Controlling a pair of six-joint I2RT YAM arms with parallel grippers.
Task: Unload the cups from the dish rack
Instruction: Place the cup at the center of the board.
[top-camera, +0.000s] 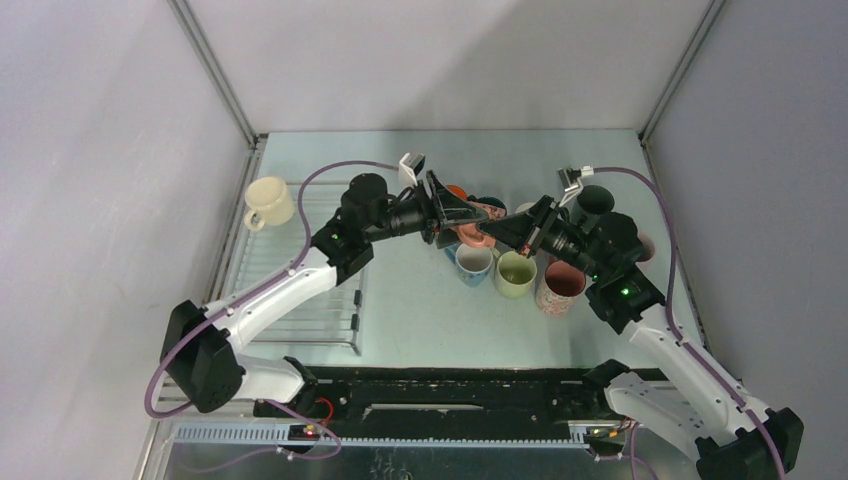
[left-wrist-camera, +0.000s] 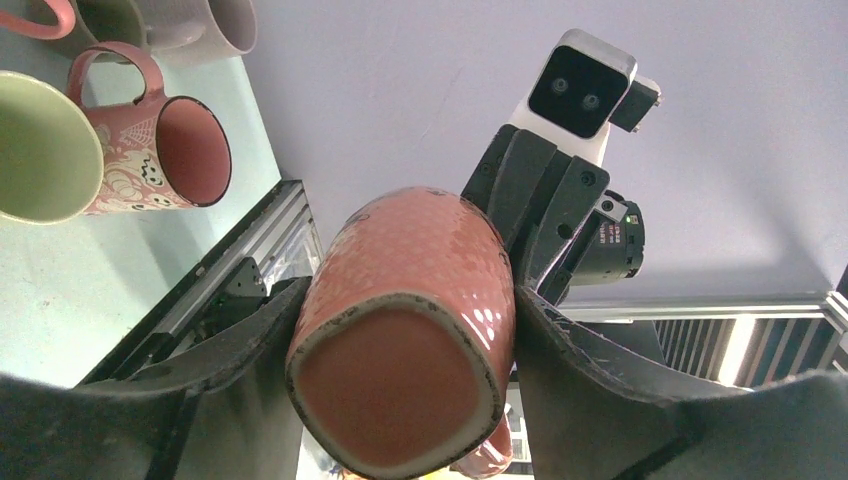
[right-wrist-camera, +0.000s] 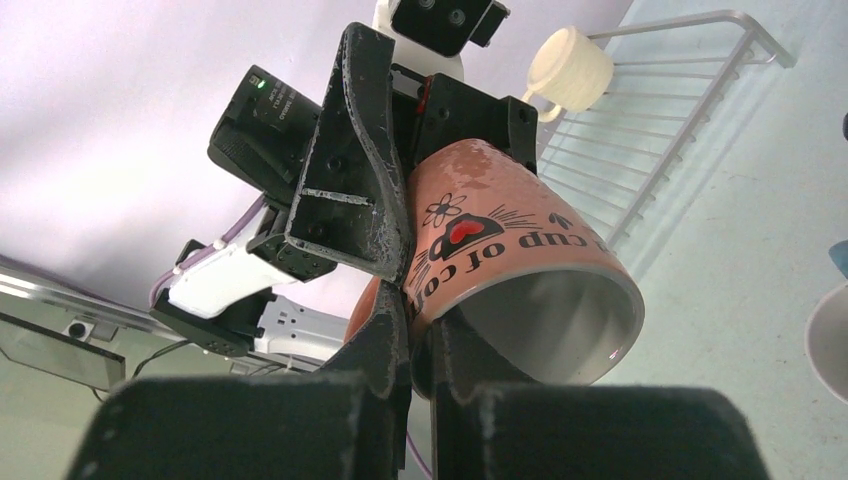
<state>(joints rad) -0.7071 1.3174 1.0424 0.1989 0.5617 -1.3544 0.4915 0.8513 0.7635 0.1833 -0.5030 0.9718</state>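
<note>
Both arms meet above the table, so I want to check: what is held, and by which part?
The pink mug, by both: the left gripper clamps the sides of its body; the right gripper pinches its rim.

Black lettering "cup of co", partly hidden, on the salmon-pink mug (right-wrist-camera: 520, 215)
</note>
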